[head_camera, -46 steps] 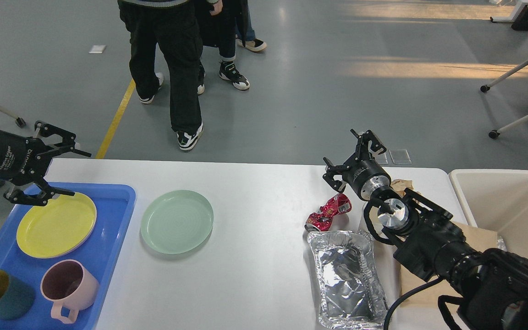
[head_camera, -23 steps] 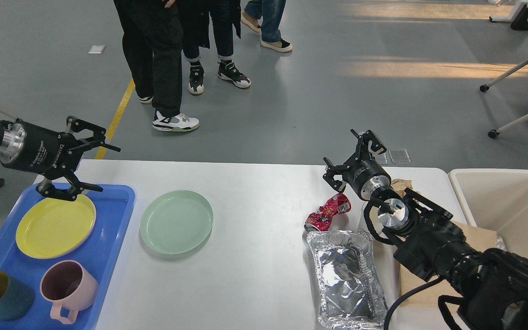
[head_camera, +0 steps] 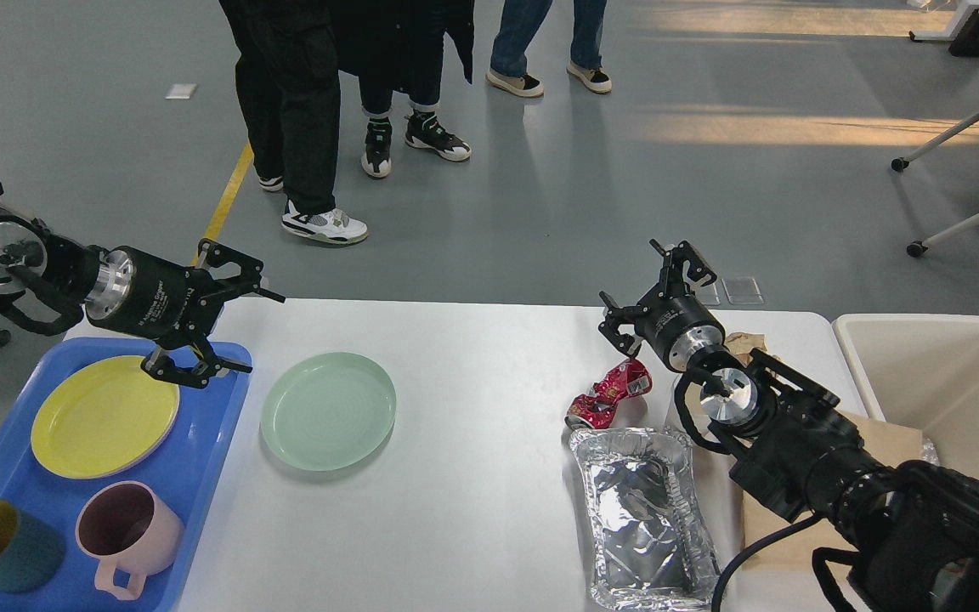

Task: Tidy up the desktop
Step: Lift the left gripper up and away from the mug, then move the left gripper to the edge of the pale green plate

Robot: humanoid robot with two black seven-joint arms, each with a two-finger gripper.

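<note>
Now our left pincer (head_camera: 230, 327) hangs released over the blue tray's (head_camera: 209, 442) far corner, just left of the green plate (head_camera: 328, 410) on the white surface (head_camera: 472, 476). We think that plate comes next: reach right, go down, pinch its rim. Right of the plate, our right pincer (head_camera: 651, 297) is released above the crushed red can (head_camera: 608, 393).

light: bright, even | sun patches on floor (head_camera: 710, 127) top right; soft shadows | focus: sharp, no blur

Single head view, looking forward and down over desktop (head_camera: 472, 476)
</note>
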